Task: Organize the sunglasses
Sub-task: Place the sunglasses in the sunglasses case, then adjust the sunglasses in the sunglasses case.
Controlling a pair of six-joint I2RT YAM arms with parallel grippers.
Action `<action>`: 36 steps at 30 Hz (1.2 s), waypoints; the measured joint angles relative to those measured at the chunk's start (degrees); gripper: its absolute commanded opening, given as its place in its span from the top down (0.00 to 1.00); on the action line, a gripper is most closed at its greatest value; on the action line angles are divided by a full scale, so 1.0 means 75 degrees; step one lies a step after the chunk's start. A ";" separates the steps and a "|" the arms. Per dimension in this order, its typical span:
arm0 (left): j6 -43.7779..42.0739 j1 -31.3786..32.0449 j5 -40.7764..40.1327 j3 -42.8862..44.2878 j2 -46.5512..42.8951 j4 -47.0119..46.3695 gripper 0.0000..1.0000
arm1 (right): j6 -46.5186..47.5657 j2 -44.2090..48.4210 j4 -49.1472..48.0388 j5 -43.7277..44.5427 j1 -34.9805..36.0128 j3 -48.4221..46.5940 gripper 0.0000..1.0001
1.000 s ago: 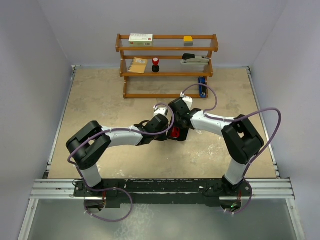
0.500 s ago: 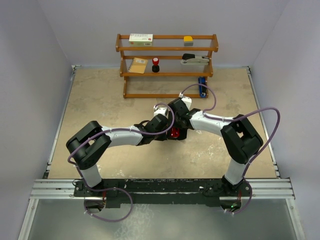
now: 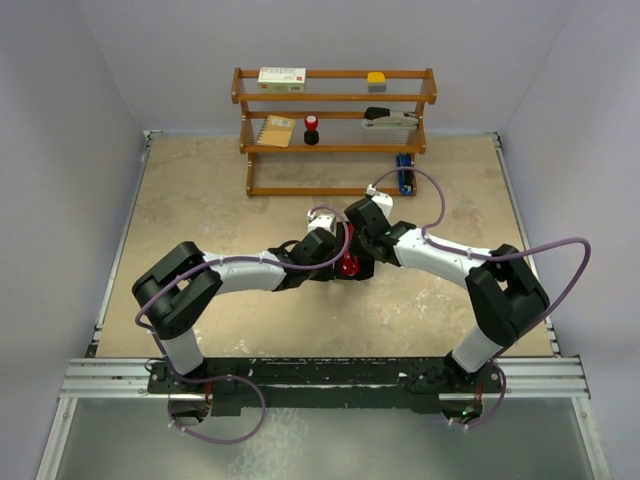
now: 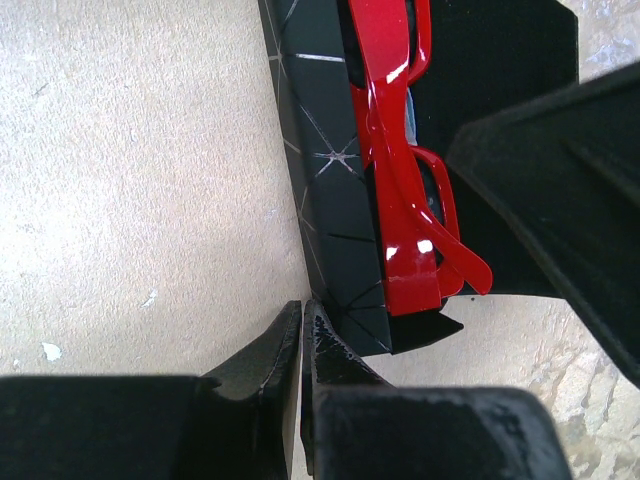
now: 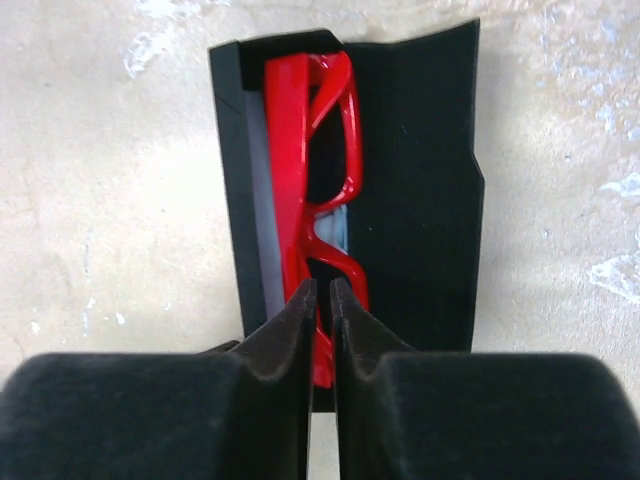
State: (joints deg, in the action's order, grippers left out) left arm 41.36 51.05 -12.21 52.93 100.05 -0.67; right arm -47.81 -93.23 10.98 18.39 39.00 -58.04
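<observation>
My left claw (image 4: 302, 310) is closed tight and empty, its tips just beside the near corner of the open black oblong case (image 4: 325, 150) on the beige table (image 4: 130, 170). The small bright red sunglasses (image 5: 293, 170) lie folded lengthwise inside that case, close to one long wall. My right claw (image 5: 322, 292) hangs over their near end, its fingers almost together with a sliver of red between them. I cannot tell whether it pinches them.
</observation>
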 measured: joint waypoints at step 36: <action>-0.0058 0.0003 -0.0195 0.0289 0.0178 0.0076 1.00 | 0.0321 0.0128 -0.1332 -0.0819 -0.0574 0.1148 1.00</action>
State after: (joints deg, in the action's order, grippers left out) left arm 40.93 51.07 -13.67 55.09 101.38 -0.10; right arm -45.41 -92.27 0.99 12.25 34.70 -49.43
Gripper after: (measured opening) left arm 0.002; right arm 0.004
